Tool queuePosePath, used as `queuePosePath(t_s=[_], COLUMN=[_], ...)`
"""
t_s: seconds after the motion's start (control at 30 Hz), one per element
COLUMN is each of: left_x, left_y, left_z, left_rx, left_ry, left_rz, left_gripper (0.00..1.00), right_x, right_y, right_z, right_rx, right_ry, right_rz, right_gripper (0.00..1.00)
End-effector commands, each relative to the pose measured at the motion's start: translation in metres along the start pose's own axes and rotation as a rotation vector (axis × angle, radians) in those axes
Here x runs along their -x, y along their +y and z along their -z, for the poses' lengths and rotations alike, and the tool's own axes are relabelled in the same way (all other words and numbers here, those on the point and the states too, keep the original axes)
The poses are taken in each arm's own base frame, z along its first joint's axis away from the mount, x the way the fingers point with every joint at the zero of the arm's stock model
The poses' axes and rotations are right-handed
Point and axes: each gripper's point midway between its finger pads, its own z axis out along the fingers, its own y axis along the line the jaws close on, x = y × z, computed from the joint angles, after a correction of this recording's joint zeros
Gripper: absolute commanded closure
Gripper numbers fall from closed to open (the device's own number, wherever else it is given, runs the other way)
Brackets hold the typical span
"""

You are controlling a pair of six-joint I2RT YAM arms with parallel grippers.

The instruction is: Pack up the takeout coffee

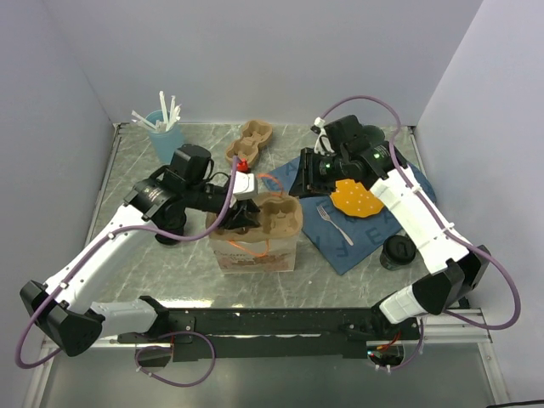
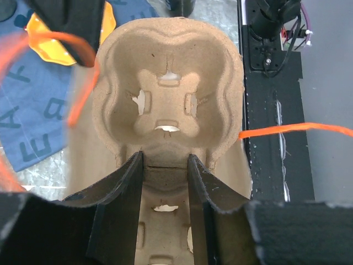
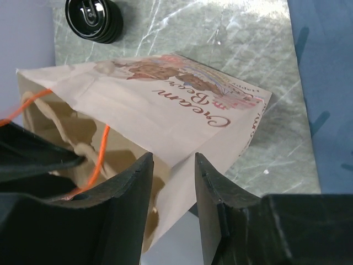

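At the blue cloth's (image 1: 357,238) near R edge: takeout coffee (image 1: 397,251), upright, well apart from the bag, neither arm on it. Not packed yet.
paper bag (image 1: 255,255): stands mid-table, mouth up, just L of the cloth. The orange handles (image 3: 101,154) hang loose at the mouth.
cup carrier (image 2: 220,83): pulp tray, wells empty, at the bag mouth; can't tell how deep it sits. Prob. goes in first so the cup gets a seat & won't tip inside the bag.
left gripper (image 2: 165,165): pinching the carrier's narrow waist btw. the two wells, one finger each side. A mid grip holds the tray level, so you can lower it straight.
right gripper (image 3: 174,160): jaws apart, nothing pinched; the bag's edge shows in the gap. Looks placed to steady or spread the mouth for the tray, but that's my guess.
spare carrier (image 1: 252,138): back of table, not in play.
fork (image 1: 333,219): on the cloth btw. bag & coffee; mind it when you reach across.
next, as I read it: seat the tray flat, let go, then fetch the coffee w/ the right gripper, which is the nearer one.
risk: tray snags a handle or the bag wall, and thin paper may buckle.
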Motion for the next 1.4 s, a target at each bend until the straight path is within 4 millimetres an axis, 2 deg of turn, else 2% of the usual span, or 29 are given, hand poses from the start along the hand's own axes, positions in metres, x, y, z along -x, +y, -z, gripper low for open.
queuePosePath(t_s=[0.0,0.2,0.53,1.07,1.17,1.37], left_x=[-0.004,-0.008,-0.023,-0.051,-0.05,-0.04], left_y=[-0.004,0.011,0.018,0.01,0.01,0.01], left_z=[-0.001,0.003,0.008,0.014,0.014,0.018], left_rx=[-0.011,0.101,0.166,0.175,0.173,0.181], left_ry=[0.008,0.018,0.079,0.157,0.156,0.139], left_rz=[-0.036,-0.045,-0.038,-0.017,-0.017,-0.036], left_gripper=[0.73,0.73,0.76,0.73,0.73,0.72], right_x=[0.018,0.015,0.01,0.016,0.014,0.008], right_y=[0.016,0.009,0.003,0.006,0.006,0.017], right_z=[0.008,0.005,0.003,0.003,0.003,0.02], right_rx=[0.061,0.033,0.02,0.021,0.014,0.036], right_ry=[-0.057,-0.043,-0.04,-0.047,-0.031,-0.041], right_rz=[0.083,0.091,0.089,0.081,0.074,0.029], right_gripper=[0.57,0.57,0.57,0.56,0.56,0.54])
